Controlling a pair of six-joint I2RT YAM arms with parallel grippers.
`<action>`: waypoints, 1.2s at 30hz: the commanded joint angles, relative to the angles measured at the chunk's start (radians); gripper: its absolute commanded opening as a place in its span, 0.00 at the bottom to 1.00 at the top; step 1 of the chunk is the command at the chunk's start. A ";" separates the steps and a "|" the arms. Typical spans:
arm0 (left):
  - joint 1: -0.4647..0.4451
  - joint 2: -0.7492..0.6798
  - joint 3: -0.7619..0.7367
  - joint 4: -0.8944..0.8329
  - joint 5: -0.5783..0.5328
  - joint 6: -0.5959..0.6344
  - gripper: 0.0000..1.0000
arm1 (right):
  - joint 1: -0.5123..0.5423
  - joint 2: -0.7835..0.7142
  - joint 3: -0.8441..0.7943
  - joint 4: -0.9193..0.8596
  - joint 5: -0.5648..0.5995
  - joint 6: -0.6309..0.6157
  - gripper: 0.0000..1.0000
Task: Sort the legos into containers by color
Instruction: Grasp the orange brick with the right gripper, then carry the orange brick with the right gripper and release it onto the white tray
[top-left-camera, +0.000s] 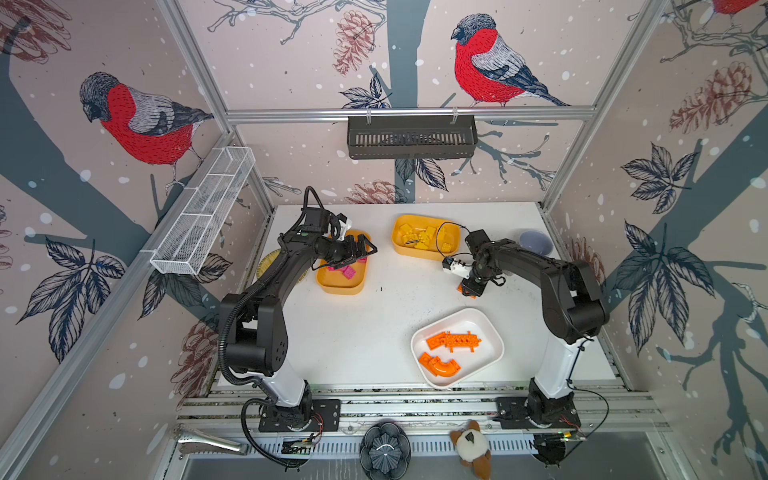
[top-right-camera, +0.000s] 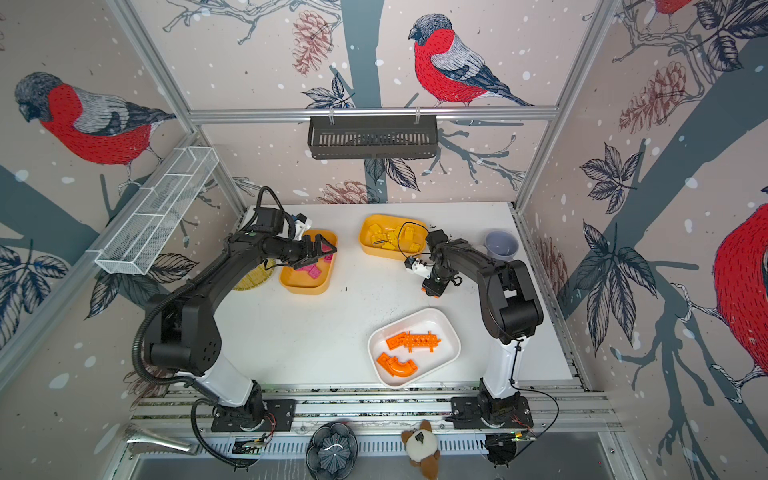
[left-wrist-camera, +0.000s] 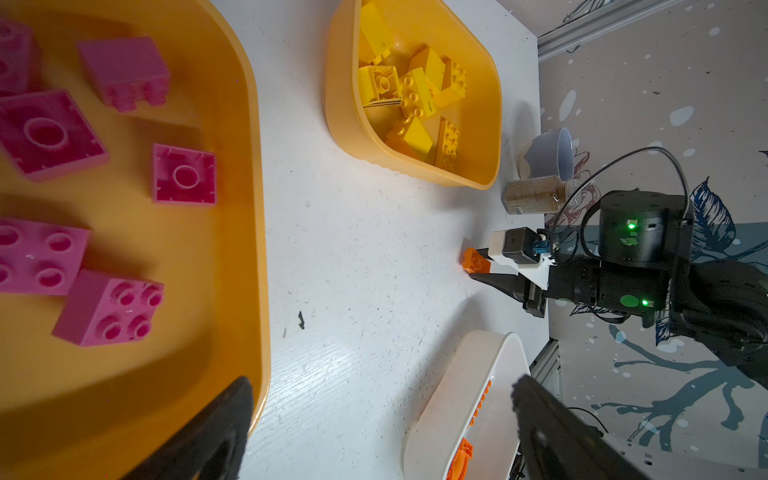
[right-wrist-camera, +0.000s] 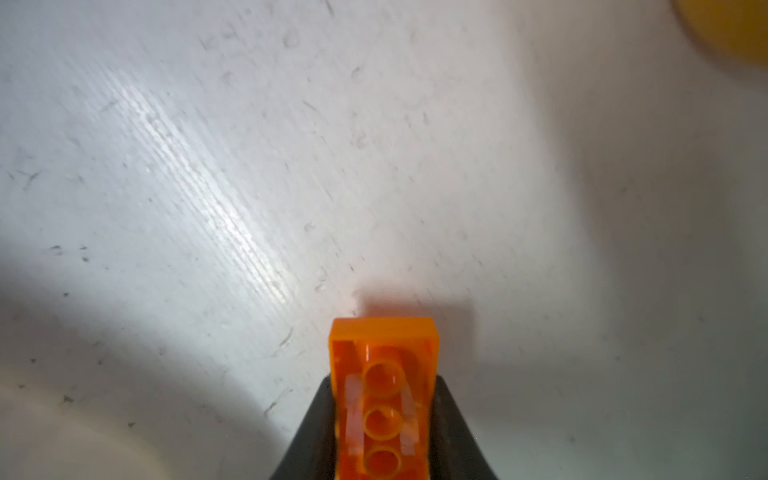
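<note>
the small orange plastic studded brick (right-wrist-camera: 384, 332) sits low over the white table (top-left-camera: 353, 332), hollow underside towards the right wrist camera, in the open ground between the yellow-orange tub of yellow blocks (top-left-camera: 409, 251) and the shallow white rounded tub (top-left-camera: 482, 361); whether it has left the surface i cannot tell; the right gripper (top-left-camera: 469, 291) is pinched narrow on it, a black finger pressed to each long side, and the brick pokes well out past the tips; the white tub, nearer the robot's base, already holds an orange spiky bar (top-left-camera: 455, 341) and an orange arch (top-left-camera: 440, 365), so it looks like the proper home for this piece; to do the carry well, i would lift straight up first so the brick clears the tub's rim, keep the wrist level since the hold is only on smooth side walls, travel to a bare patch inside the tub and release low so it does not bounce out; the left gripper (left-wrist-camera: 382, 382) hangs spread wide and holding nothing over the yellow-orange tub of pink cubes (top-left-camera: 345, 289), well apart from the path
</note>
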 joint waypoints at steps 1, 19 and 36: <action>0.000 -0.003 0.007 -0.005 0.011 -0.001 0.97 | 0.005 -0.057 0.030 -0.041 -0.044 0.047 0.24; -0.047 0.042 0.043 0.011 0.088 0.001 0.96 | 0.293 -0.480 -0.207 -0.294 -0.044 0.140 0.28; -0.026 0.010 0.140 -0.144 -0.132 0.135 0.96 | 0.112 -0.603 -0.252 -0.007 -0.083 0.316 0.76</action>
